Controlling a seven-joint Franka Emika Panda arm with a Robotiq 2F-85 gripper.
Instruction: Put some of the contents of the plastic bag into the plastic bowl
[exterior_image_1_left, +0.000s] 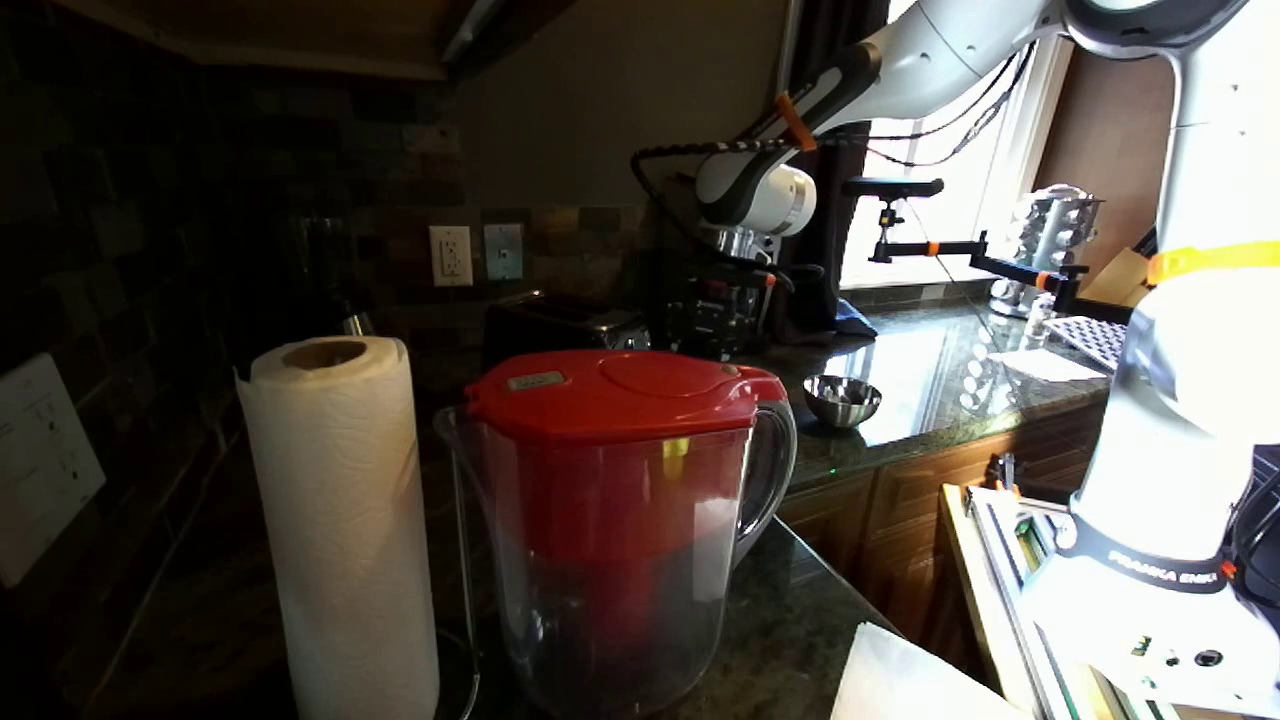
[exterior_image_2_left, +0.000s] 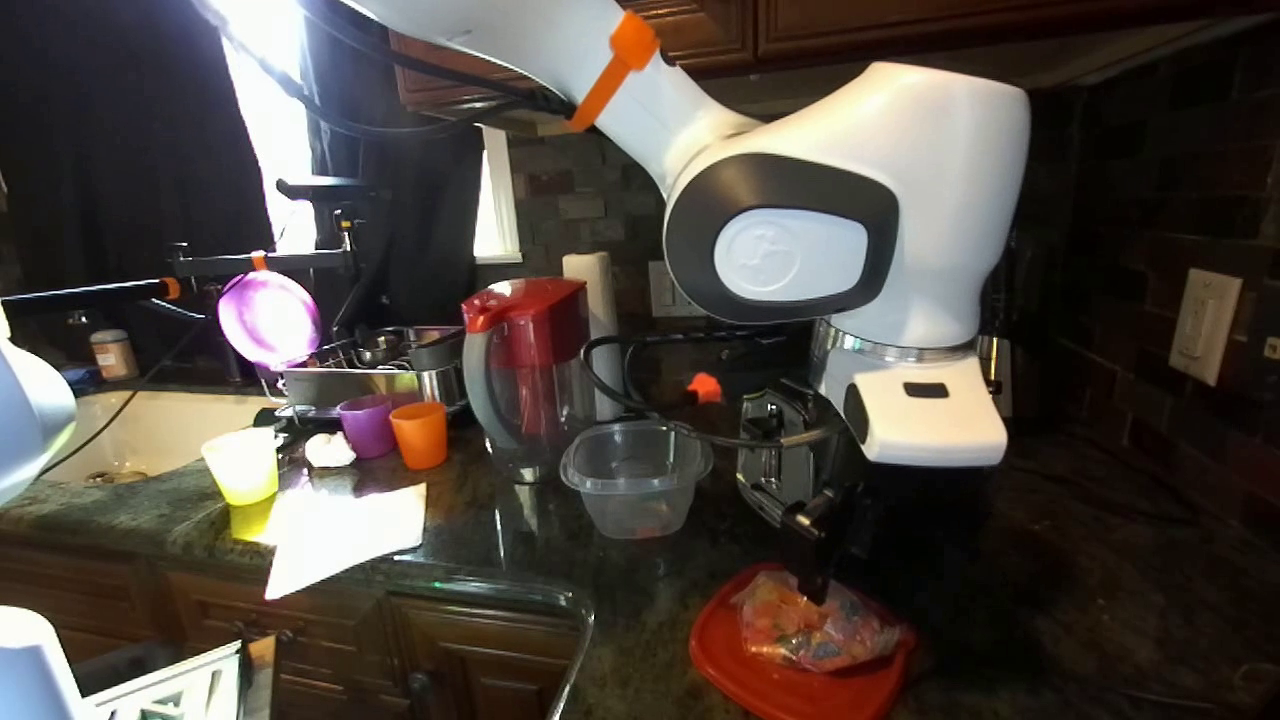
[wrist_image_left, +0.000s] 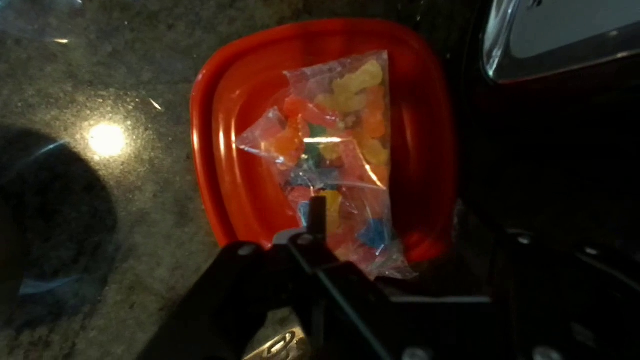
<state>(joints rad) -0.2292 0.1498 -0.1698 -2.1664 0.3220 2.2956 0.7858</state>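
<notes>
The clear plastic bag (exterior_image_2_left: 815, 630) of colourful candies lies on a red lid-like dish (exterior_image_2_left: 725, 655) in an exterior view. The bag (wrist_image_left: 345, 150) and red dish (wrist_image_left: 204, 150) also fill the middle of the wrist view. My gripper (exterior_image_2_left: 832, 575) points down just above the bag. In the wrist view the gripper (wrist_image_left: 390, 215) looks open: one finger shows over the bag's lower part, the other is dark at the right. Nothing appears held. The clear plastic bowl (exterior_image_2_left: 640, 490) stands upright behind the dish in an exterior view.
A chrome toaster (exterior_image_2_left: 775, 450) stands close beside the gripper. A red-lidded pitcher (exterior_image_2_left: 530, 370) and paper towel roll (exterior_image_1_left: 340, 530) stand near the plastic bowl. A small metal bowl (exterior_image_1_left: 842, 402) shows in an exterior view. Cups, including an orange one (exterior_image_2_left: 419, 436), stand farther along the counter.
</notes>
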